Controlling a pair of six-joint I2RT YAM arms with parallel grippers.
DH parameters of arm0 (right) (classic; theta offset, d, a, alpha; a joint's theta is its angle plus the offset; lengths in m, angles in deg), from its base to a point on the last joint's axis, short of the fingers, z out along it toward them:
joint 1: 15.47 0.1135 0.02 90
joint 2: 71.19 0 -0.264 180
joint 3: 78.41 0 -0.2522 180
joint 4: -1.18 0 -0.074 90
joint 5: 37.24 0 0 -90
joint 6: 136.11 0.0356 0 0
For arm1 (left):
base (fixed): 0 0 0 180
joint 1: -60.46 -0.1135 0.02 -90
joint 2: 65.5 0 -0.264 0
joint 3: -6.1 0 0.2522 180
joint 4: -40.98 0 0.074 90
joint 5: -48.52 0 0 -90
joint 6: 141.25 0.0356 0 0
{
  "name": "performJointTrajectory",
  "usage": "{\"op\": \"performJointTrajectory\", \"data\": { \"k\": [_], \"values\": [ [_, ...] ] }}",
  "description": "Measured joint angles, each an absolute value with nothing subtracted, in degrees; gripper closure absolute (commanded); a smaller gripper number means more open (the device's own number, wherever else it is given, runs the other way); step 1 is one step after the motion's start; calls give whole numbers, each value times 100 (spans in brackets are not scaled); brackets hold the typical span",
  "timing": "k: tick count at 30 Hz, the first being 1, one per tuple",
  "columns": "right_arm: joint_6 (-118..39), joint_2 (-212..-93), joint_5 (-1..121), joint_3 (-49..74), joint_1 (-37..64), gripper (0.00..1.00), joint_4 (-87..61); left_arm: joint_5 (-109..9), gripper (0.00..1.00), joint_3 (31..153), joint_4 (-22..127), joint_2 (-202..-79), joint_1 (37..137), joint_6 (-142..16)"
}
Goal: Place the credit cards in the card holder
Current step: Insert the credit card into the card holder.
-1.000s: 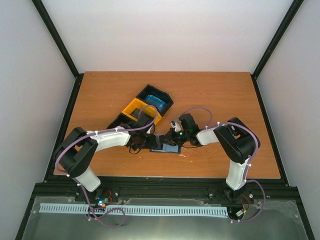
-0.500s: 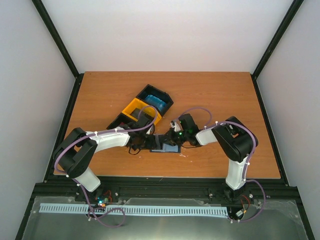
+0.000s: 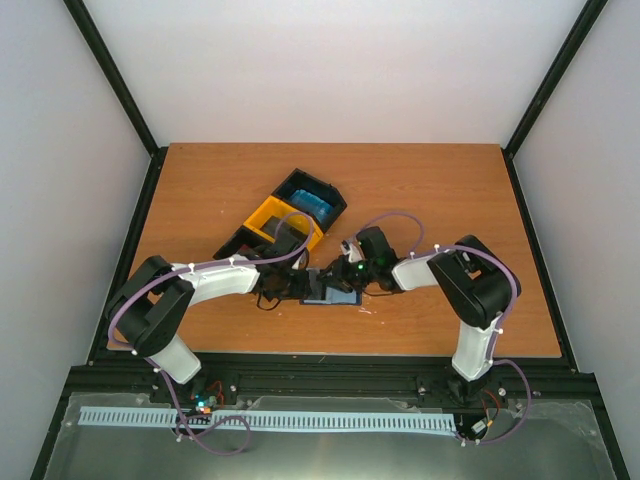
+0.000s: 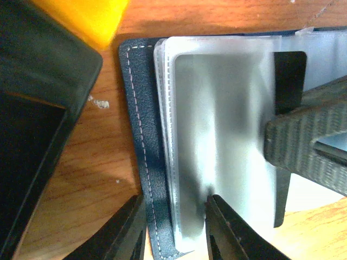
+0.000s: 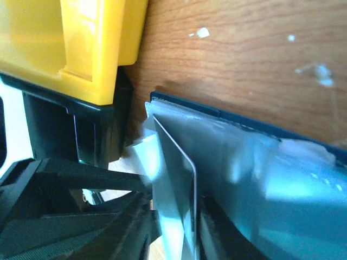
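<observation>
2 grippers are met at the card holder (image 4: 142,162), open on the tabletop (image 3: 430,190) beside the bin (image 3: 268,222). Left gripper (image 4: 173,227) is pinched on its sleeve edge; right gripper (image 5: 173,227) state cannot be told. No red cards are seen.

card holder (image 3: 328,293) on the table (image 3: 430,190) between both arms, bin (image 3: 283,222) just behind it

Two robot arms, left (image 3: 215,280) and right (image 3: 455,280), meet over one open navy card holder (image 3: 328,294) on one wooden table (image 3: 420,190). One black-and-yellow bin (image 3: 270,222) has three sections, one holding a single blue bundle (image 3: 310,205).
</observation>
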State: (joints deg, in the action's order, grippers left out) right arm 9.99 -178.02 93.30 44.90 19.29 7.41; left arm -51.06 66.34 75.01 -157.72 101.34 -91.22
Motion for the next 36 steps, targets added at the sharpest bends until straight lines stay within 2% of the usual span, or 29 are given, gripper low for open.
{"op": "performJointTrajectory", "data": {
  "k": [5,12,17,25,36],
  "values": [
    [922,-17553,9137,4485,1947,57,378,-5109,66,6607,7462,-15768,10134,-9128],
    [794,-17286,8884,4474,1951,54,-151,-5111,66,6607,7449,-15768,10138,-9133],
    [682,-17253,8809,4361,1955,56,-483,-5124,63,6607,7434,-15770,10145,-9135],
    [553,-17343,8864,4221,1955,69,-680,-5144,64,6610,7423,-15768,10145,-9133],
    [420,-17452,9050,4107,1953,69,-704,-5148,60,6610,7423,-15768,10145,-9128]
  ]
}}
